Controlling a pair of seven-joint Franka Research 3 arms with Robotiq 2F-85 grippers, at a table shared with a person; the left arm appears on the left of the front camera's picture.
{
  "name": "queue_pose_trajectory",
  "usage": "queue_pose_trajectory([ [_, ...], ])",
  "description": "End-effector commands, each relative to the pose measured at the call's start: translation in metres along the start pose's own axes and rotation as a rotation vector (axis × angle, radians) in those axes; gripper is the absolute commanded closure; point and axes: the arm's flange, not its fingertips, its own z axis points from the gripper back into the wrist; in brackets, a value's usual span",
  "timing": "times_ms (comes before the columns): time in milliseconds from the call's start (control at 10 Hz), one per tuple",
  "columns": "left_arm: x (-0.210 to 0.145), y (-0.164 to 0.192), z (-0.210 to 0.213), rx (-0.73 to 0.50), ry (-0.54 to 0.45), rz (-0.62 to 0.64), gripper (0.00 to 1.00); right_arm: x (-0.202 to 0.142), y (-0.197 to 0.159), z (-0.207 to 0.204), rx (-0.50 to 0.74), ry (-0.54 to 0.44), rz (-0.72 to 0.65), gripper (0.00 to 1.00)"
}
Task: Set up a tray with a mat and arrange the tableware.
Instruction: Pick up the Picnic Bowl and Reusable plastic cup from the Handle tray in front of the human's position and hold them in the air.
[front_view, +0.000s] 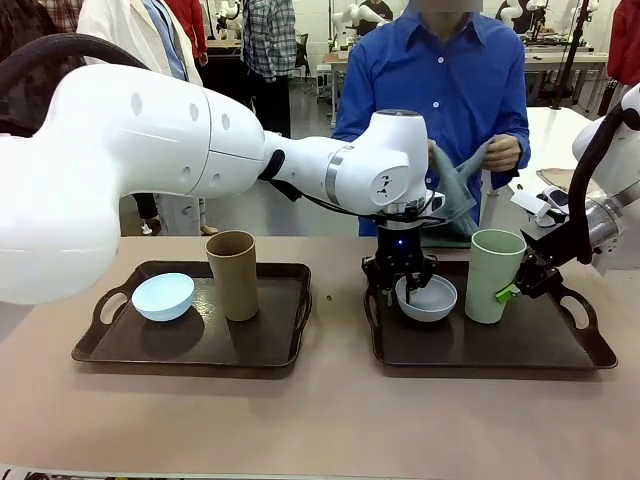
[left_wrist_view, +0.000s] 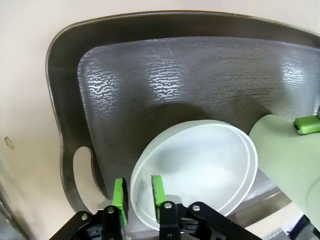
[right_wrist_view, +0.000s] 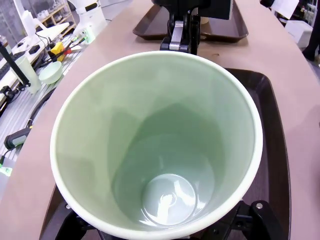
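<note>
Two grips on: my left gripper (left_wrist_view: 138, 197) pinches the white bowl (left_wrist_view: 200, 165) by its rim, inside the right tray (left_wrist_view: 165, 65). My right gripper (front_view: 508, 290) clamps the pale green tumbler (front_view: 492, 270) just beside it. Over on the left tray (front_view: 280, 345) stand the pale blue bowl (front_view: 163, 296) and the tan-brown tumbler (front_view: 232, 275).

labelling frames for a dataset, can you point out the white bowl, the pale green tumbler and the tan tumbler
white bowl (left_wrist_view: 200, 165), left wrist view, inside wall
pale green tumbler (front_view: 490, 285), front view, outer side
tan tumbler (front_view: 233, 285), front view, outer side
</note>
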Motion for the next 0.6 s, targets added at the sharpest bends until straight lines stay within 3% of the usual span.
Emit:
queue_pose_trajectory([
  [0,0.0056,-0.003,0.0077,0.008,-0.002,-0.004,1.0,-0.0008,-0.0003,-0.0015,-0.011,-0.029,0.026,1.0],
  [100,0.0051,-0.003,0.0087,0.009,-0.002,-0.004,1.0,-0.0006,0.0,-0.0017,-0.009,-0.029,0.028,0.74],
  [200,0.0047,-0.003,0.0091,0.009,-0.002,-0.003,1.0,-0.0007,0.0002,-0.0016,-0.008,-0.028,0.029,1.0],
  [400,0.0043,-0.0033,0.0096,0.014,0.001,-0.003,1.0,-0.0012,0.0002,-0.0007,-0.011,-0.029,0.028,1.0],
  [500,0.0035,-0.0031,0.011,0.014,0.008,-0.006,1.0,-0.0018,0.0009,0.0016,-0.011,-0.031,0.025,0.74],
])
